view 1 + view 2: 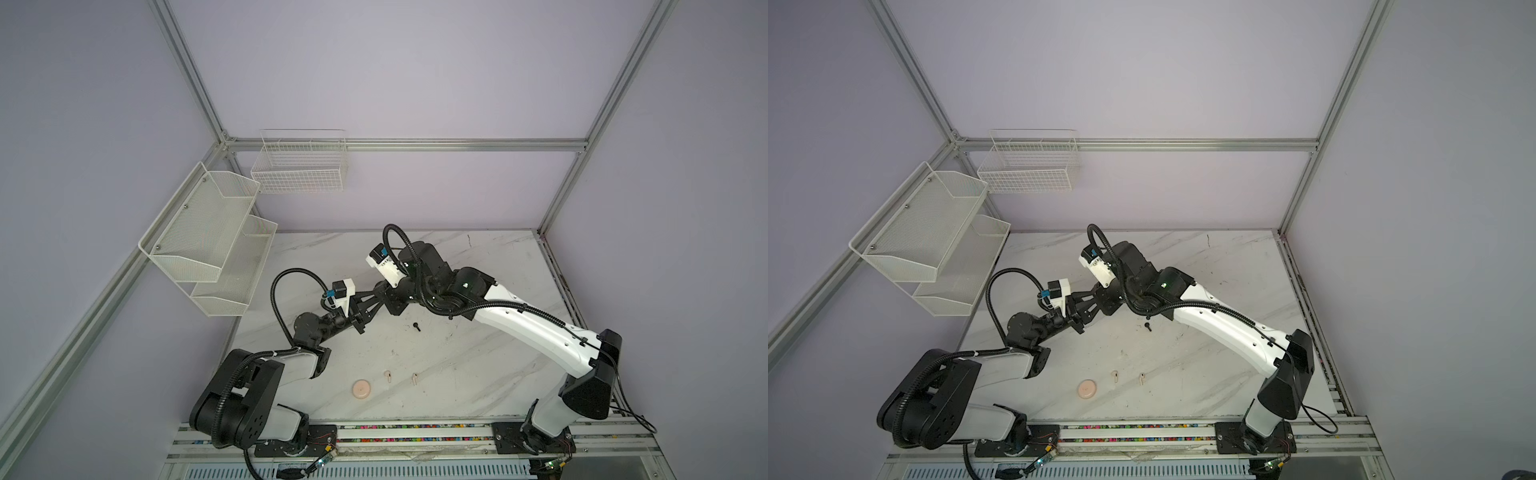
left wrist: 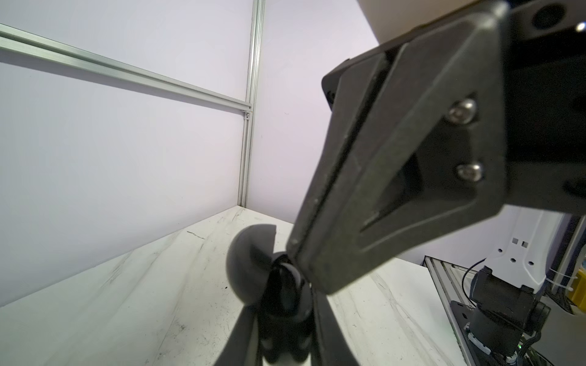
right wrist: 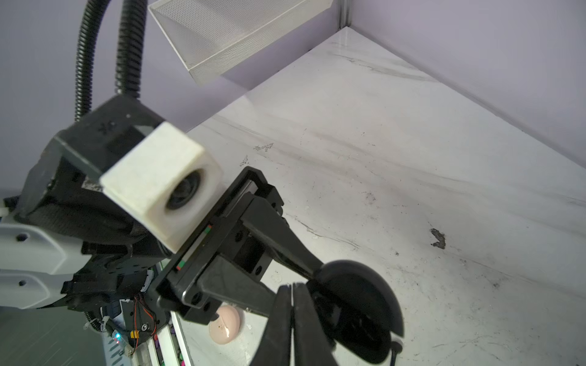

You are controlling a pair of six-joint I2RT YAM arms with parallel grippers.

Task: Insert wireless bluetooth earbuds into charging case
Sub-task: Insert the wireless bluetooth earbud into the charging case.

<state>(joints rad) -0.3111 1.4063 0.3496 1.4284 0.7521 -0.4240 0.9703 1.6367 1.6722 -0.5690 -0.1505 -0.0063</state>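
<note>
So the left fingers (image 2: 236,336) are clamped on the open black charging case (image 3: 361,304), held up off the surface (image 1: 478,374). The right fingers (image 3: 282,323) are squeezed fully together, tips right at the case, and I can't tell if a bud's pinched in there. One black earbud (image 1: 415,327) lies loose nearby. Two cream earbuds (image 1: 388,376) (image 1: 414,378) sit near a round pink case (image 1: 361,390).

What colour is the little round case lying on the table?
Pale pinkish-cream; the case shows best in a top view.
</note>
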